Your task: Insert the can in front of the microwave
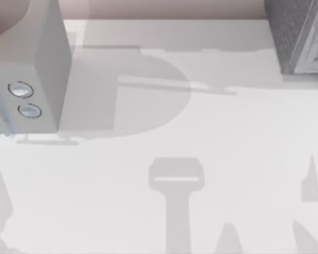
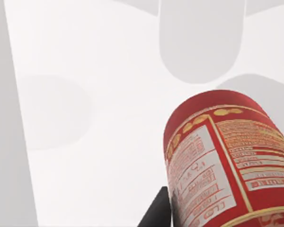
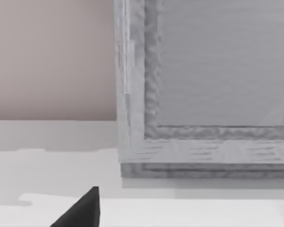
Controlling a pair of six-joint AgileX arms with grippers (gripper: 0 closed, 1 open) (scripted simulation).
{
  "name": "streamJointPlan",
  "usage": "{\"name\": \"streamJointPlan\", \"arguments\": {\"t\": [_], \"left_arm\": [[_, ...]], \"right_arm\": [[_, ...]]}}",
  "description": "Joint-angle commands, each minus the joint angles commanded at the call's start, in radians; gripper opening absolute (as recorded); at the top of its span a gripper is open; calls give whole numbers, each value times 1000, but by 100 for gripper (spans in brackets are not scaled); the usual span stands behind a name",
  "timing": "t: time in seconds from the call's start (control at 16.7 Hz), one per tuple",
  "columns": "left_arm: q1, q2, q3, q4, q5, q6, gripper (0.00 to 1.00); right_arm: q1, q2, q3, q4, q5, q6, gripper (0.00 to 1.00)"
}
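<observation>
The can (image 2: pixel 227 161), red with gold trim and a white label panel, hangs tilted over the white table (image 2: pixel 109 142) in the left wrist view. My left gripper (image 2: pixel 199 222) is shut on the can, and one dark finger (image 2: pixel 156 213) presses against its side. The microwave (image 1: pixel 37 58), a pale grey-white box with two round silver dials (image 1: pixel 24 100) on its front, stands at the table's back left in the top view. My right gripper (image 3: pixel 83 210) shows as a dark tip low in the right wrist view, facing a speckled grey box (image 3: pixel 203 85).
The darker speckled grey box (image 1: pixel 297 32) with a light panel stands at the back right corner. The bare white table (image 1: pixel 201 132) between the two boxes carries only soft grey shadows of the arms. A pinkish wall (image 3: pixel 52 56) rises behind the table.
</observation>
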Motion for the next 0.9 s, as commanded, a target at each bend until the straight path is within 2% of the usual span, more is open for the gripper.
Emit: {"name": "streamJointPlan", "arguments": {"t": [0.66, 0.9], "left_arm": [[1, 7, -24, 32, 0, 1, 0], [1, 7, -24, 32, 0, 1, 30]], "right_arm": [[0, 0, 0, 0, 0, 0, 100], [0, 0, 0, 0, 0, 0, 100]]}}
